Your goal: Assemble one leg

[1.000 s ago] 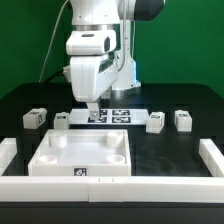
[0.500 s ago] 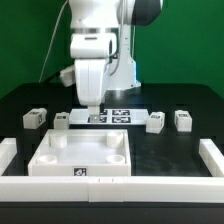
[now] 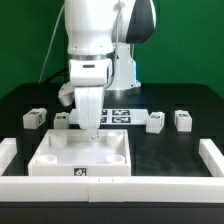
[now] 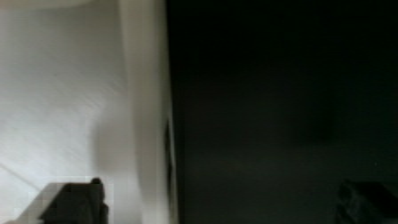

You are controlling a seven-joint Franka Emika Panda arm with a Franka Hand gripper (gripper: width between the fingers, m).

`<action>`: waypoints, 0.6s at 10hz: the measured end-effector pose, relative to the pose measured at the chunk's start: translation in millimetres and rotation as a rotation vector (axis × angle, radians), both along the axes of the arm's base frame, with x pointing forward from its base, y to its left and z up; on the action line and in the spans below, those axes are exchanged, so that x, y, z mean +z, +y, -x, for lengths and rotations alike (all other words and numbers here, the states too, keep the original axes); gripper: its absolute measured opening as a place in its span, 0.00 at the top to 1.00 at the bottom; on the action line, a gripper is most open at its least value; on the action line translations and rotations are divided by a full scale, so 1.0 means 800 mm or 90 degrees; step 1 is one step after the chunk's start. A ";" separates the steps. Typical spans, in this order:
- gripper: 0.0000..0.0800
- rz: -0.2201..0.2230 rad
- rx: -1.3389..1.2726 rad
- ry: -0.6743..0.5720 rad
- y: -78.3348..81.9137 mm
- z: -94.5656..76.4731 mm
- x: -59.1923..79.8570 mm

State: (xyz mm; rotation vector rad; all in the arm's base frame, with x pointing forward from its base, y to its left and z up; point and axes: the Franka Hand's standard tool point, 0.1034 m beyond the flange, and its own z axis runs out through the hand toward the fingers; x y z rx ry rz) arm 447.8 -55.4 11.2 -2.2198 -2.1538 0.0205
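We count four legs lying loose in a row on the black table [image 3: 170, 142], none of them held. The nearest leg [image 3: 62, 120] sits just beside the gripper [image 3: 88, 128] on the exterior view's left, and the arm's lowest section does not hide it. The outer left leg [image 3: 35, 118] lies further out on the same side, apart from it. On the exterior view's right, the inner right leg [image 3: 155, 122] and the outer right leg [image 3: 183, 120] lie near each other, well apart from the gripper. Each shows a black-and-white tag on its face.

The gripper points straight down over the rear edge of the white tray-like piece [image 3: 115, 172]. The marker board [image 3: 125, 115] lies flat just behind it. We cannot tell from the exterior view whether the fingertips touch the piece.

In the wrist view the two dark fingers [image 4: 75, 200] show wide apart with a white edge loose between them, so we read the gripper as spread and empty. Beneath it a white surface meets the black table along a straight edge. We cannot tell which white part that is.

White rails [image 3: 212, 158] border the table on both sides and along the front, with the tray-like piece lying just inside the front one
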 end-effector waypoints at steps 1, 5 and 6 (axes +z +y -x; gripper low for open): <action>0.19 -0.001 -0.003 0.011 -0.004 -0.002 -0.003; 0.22 0.000 -0.017 0.008 -0.006 -0.007 -0.002; 0.44 0.000 -0.018 0.009 -0.006 -0.006 -0.003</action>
